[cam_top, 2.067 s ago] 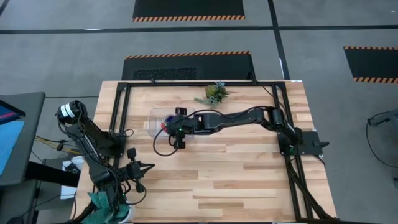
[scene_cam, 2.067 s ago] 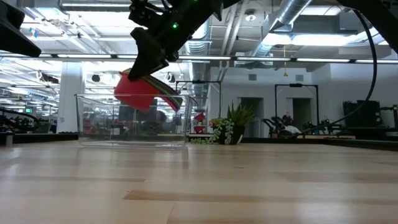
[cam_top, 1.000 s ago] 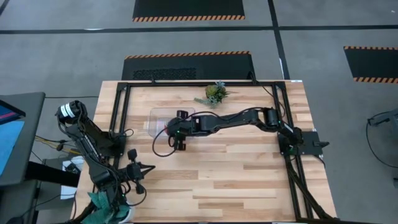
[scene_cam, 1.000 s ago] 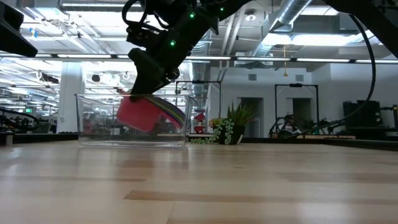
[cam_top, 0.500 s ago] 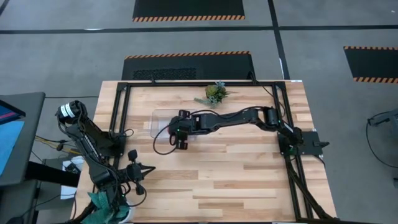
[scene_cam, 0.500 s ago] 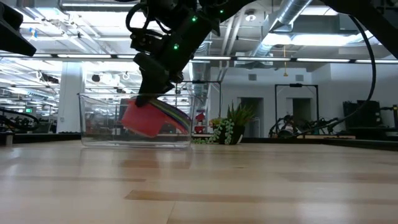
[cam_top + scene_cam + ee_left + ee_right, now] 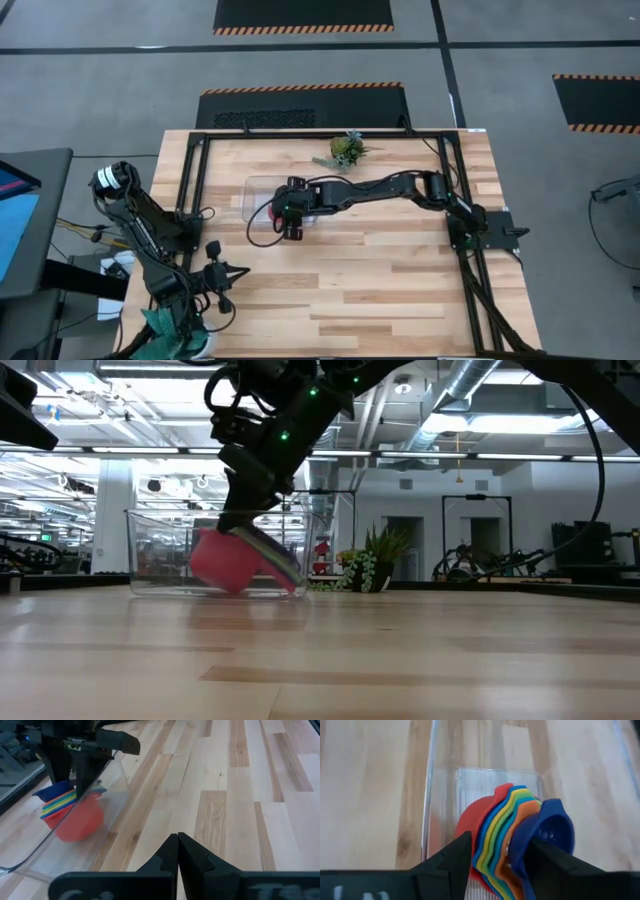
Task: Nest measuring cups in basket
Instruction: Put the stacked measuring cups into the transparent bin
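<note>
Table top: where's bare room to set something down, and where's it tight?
Free: the wide wood strip on the near side, between the left end effector and the right frame rail; also the patch right of the plant sprig. Crowded: the basket, where the right end effector straddles the stacked measuring cups.

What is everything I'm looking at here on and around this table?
measuring cups: one nested stack, red outermost, then blue, yellow, green, orange and dark blue; inside the basket, on its floor
basket: one, clear plastic; far half of the table, left of centre
plant sprig: one, green; near the table's far edge
table: one, light wood with a black frame
teal cloth: one; at the near left corner
right gripper: dark, fingers open on either side of the stacked handles, over the basket
left gripper: dark, shut, empty, parked at the near left
</note>
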Robot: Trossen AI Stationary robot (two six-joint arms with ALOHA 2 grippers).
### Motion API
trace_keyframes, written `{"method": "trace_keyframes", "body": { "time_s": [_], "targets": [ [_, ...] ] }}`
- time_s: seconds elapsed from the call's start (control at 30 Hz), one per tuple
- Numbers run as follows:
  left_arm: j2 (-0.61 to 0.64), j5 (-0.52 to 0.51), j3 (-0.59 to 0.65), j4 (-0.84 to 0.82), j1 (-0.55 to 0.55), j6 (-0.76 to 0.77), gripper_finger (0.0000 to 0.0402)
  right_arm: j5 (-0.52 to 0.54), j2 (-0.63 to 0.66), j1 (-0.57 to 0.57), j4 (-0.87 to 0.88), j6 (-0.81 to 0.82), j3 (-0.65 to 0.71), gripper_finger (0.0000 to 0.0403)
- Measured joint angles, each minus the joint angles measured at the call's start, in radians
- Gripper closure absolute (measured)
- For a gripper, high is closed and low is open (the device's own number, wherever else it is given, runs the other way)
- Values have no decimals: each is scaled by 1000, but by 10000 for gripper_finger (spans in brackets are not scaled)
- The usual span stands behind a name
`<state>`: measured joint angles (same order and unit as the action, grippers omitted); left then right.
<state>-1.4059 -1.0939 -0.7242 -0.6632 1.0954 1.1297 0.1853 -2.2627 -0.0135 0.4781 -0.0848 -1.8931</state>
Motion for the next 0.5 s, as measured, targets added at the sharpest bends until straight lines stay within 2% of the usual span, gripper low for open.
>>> {"method": "trace_keyframes", "body": {
  "time_s": [0.13, 0.5],
  "targets": [
    [0, 0, 0, 0, 0, -11, 401, -45, 0, -1, 10, -2, 0, 208],
    [0, 0, 0, -1, 0, -31, 401, -50, 0, 2, 0, -3, 0, 202]
  ]
}}
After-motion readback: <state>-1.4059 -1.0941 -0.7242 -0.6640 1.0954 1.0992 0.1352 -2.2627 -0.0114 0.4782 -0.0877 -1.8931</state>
